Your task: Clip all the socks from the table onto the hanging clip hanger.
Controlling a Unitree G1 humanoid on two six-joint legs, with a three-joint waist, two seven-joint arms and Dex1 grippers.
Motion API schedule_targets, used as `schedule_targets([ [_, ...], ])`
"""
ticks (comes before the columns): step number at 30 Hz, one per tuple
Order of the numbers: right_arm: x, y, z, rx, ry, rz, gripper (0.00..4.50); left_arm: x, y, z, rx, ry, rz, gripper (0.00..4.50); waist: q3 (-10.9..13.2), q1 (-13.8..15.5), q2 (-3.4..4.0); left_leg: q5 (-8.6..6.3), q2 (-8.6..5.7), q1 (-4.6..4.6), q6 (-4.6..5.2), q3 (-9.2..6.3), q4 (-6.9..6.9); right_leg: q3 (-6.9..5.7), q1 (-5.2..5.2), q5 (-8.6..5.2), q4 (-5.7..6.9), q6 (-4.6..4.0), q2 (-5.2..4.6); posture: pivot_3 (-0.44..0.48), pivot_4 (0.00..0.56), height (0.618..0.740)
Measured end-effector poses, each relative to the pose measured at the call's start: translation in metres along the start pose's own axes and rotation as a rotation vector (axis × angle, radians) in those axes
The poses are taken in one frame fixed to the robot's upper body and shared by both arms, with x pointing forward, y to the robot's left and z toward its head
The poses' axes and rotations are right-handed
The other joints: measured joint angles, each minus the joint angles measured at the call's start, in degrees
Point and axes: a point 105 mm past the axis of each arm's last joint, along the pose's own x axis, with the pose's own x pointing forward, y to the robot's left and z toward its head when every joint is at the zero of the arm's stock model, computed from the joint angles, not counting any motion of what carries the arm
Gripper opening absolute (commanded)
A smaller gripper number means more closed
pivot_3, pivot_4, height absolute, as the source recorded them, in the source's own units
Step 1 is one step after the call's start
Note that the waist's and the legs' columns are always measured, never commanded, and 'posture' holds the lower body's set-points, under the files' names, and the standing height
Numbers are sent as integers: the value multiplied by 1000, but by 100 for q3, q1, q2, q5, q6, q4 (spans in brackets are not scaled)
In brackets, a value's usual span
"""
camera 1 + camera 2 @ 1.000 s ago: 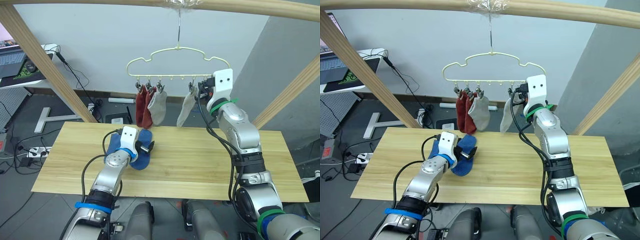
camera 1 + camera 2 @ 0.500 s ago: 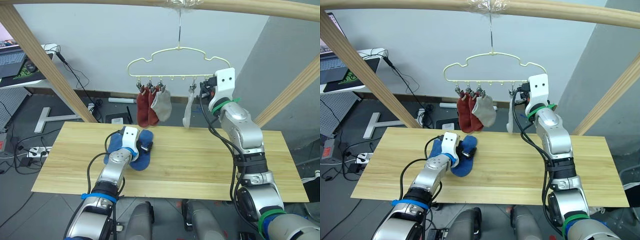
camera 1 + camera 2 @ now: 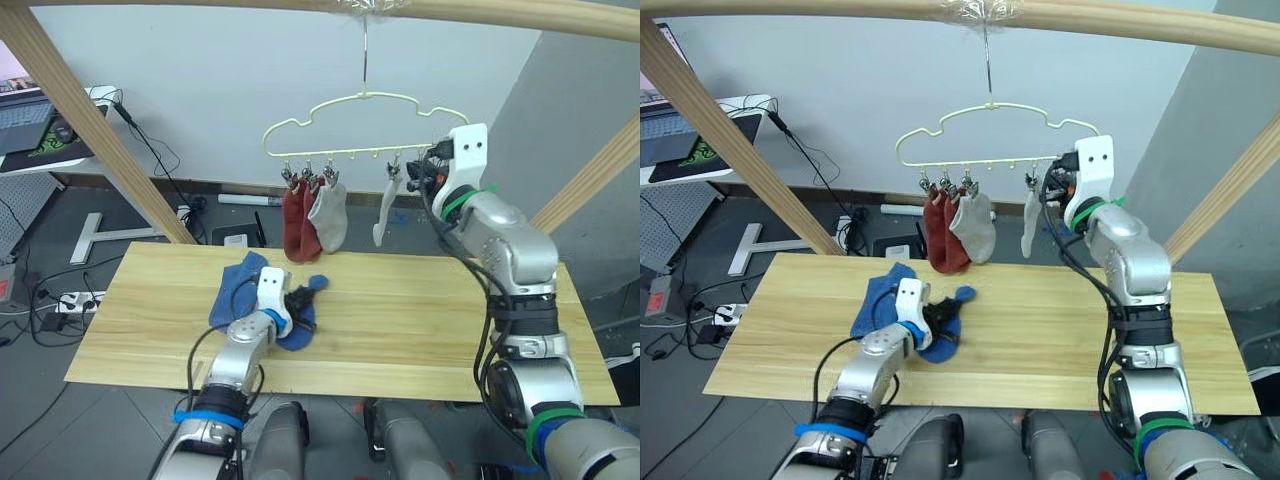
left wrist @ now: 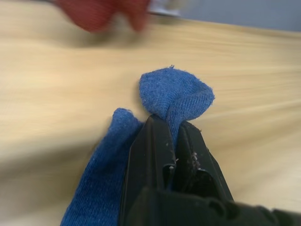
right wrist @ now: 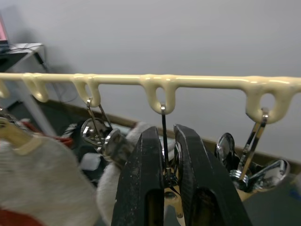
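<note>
The pale-yellow clip hanger (image 3: 340, 104) hangs by its hook from the top pole. Two rust red socks (image 3: 297, 222) and a light grey sock (image 3: 330, 214) hang together from its left clips, and another grey sock (image 3: 384, 214) hangs further right. My right gripper (image 3: 425, 178) is up at the hanger's right end, shut on a metal clip (image 5: 163, 141) under the bar. On the table (image 3: 430, 310), my left gripper (image 3: 300, 298) is shut on a fold of a blue sock (image 4: 176, 92). A second blue sock (image 3: 232, 292) lies just left of it.
A wooden pole frame surrounds the table: a top pole (image 3: 480, 10) and slanted poles at the left (image 3: 90, 130) and right (image 3: 590, 180). A desk with a laptop (image 3: 30, 120) stands at the back left, with cables on the floor (image 3: 60, 300).
My left gripper has shut on the blue sock and drawn it to the right. My right gripper has moved right with the hanger, and the hung socks have swung.
</note>
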Motion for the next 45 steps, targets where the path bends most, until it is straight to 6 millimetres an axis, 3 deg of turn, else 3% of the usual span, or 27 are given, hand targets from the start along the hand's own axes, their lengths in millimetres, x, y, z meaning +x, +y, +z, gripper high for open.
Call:
schedule_targets([
  [6, -6, 1, 13, 291, 105, 45, 87, 0, -58, 80, -69, -296, -212, 5, 16, -22, 7, 0, 3, -3, 0, -3, -2, 3, -3, 0, 2, 0, 3, -77, 283, 740],
  [9, -8, 4, 22, 366, 120, 54, 87, 0, -75, 105, -55, -365, -269, 5, 15, -45, 8, 0, 0, -3, 1, -2, -3, 3, -1, 0, -2, 0, 14, -93, 273, 740],
  [16, -15, 11, 11, 547, 190, 66, 87, 6, -91, 147, -18, -463, -292, 5, 15, -94, 9, 0, -3, -6, 1, -1, 0, 3, -1, 0, -4, 2, 18, -100, 266, 740],
  [44, -26, 23, 11, 631, 207, 71, 87, 10, -99, 159, -63, -513, -306, 5, 15, -138, 9, 0, -4, -8, 1, -5, -1, -3, -2, 0, -4, 3, 26, -100, 256, 740],
  [45, -26, 23, 11, 635, 205, 72, 437, 10, -100, 159, -66, -513, -308, 1, 15, -138, 9, 0, -4, -9, 1, -5, -1, -3, -2, 0, -4, 3, 26, -100, 256, 740],
])
